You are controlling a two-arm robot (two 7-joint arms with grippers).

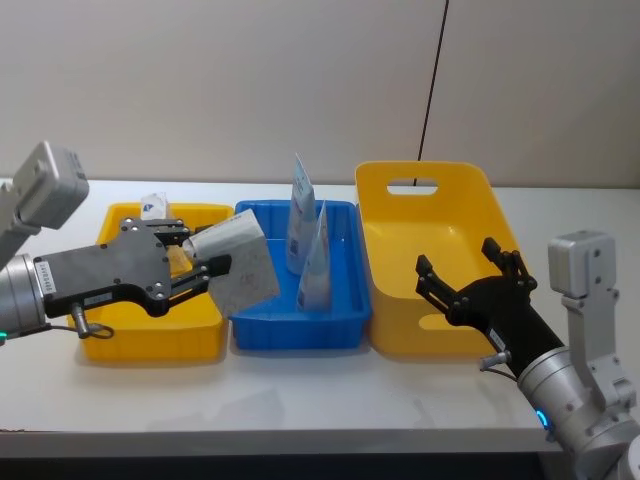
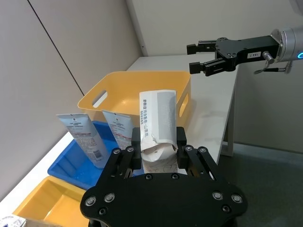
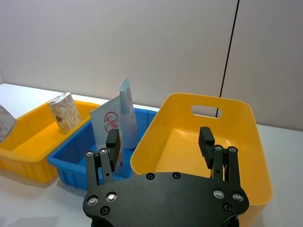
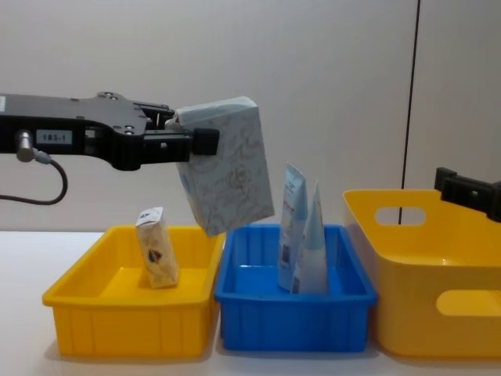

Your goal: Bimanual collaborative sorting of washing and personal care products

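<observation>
My left gripper is shut on a whitish soft pack with a faint marbled pattern. It holds the pack tilted in the air over the border between the small yellow bin and the blue bin. Two light-blue-and-white tubes stand upright in the blue bin. A small beige pack leans in the small yellow bin. My right gripper hangs open and empty over the front of the large yellow bin.
The three bins stand side by side on a white table, with the large yellow bin on the right. Bare table runs in front of the bins up to the near edge. A plain wall rises behind.
</observation>
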